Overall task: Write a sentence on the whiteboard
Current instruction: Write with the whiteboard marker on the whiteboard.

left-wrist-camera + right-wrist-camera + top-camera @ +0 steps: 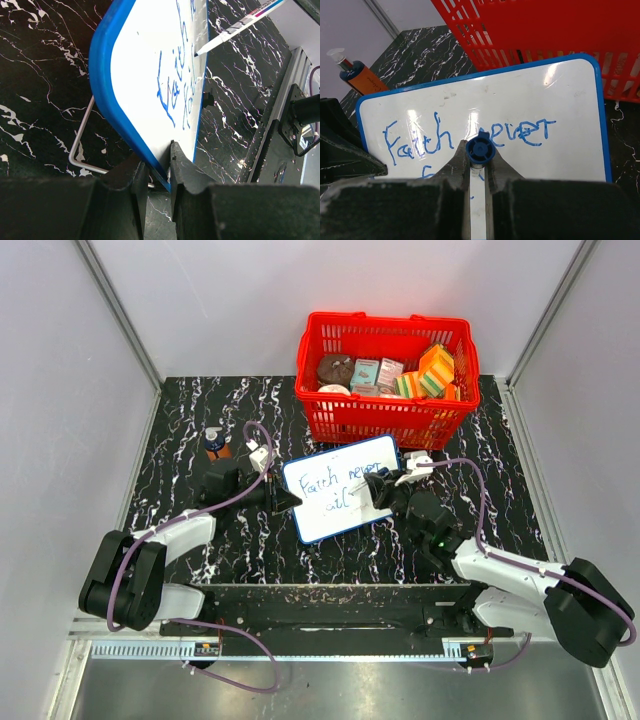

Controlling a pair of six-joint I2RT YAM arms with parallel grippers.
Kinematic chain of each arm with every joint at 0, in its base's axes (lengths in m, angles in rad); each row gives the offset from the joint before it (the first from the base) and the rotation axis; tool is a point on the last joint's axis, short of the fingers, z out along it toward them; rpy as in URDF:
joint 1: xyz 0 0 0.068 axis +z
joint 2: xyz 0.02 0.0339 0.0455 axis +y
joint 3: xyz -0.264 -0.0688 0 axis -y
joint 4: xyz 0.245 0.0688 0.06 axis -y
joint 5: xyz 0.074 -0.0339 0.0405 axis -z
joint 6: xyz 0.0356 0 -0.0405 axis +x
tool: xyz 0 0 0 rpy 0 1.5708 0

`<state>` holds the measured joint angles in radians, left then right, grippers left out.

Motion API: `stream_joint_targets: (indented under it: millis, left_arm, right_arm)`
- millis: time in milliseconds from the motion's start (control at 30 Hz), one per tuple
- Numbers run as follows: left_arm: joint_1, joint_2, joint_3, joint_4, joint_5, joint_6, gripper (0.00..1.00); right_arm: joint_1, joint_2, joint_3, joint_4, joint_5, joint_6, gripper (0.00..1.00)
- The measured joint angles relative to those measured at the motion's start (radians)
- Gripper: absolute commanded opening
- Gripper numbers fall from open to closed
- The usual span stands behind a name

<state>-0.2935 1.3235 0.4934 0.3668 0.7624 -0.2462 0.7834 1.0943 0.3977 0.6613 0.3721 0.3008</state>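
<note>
inspection at mid-task: the whiteboard [340,490] stands in the middle of the counter [200,410], just in front of the red basket [385,380], between my two arms, its face tipped up toward the right arm and a wire stand [80,145] showing behind it. my left fingers [283,498] are clamped on the board's blue frame at its near left end, steadying it. my right fingers [378,490] are closed around a marker [235,30], whose blue end cap sits between them in the right wrist view. the sentence [470,135] reads "faith never" on the top line; a second line is begun beneath it, partly hidden by the marker and fingers, so i judge the job past halfway with the last word unfinished. the relation that governs the next stroke: the board's long axis runs from my left fingers up and away toward the basket's side, and the writing follows that axis. the marker lies across it, barrel pointing from the right fingers down onto the face, tip at the lower line. i cannot tell whether the tip is touching. the right arm is the nearer to the blank part of the lower line, so the stroke must travel rightward along the long axis. risk noted: pressure could pivot the board about the left grip. a capped bottle [357,75] stands well apart, beyond the left end.
</note>
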Motion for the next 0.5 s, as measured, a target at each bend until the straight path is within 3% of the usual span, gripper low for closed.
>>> stream_joint_targets:
  millis: [500]
  left_arm:
    - [0.0,0.0,0.0,0.0,0.0,0.0,0.0]
  right_arm:
    - [0.0,-0.036,-0.038,-0.017,0.002,0.015,0.0]
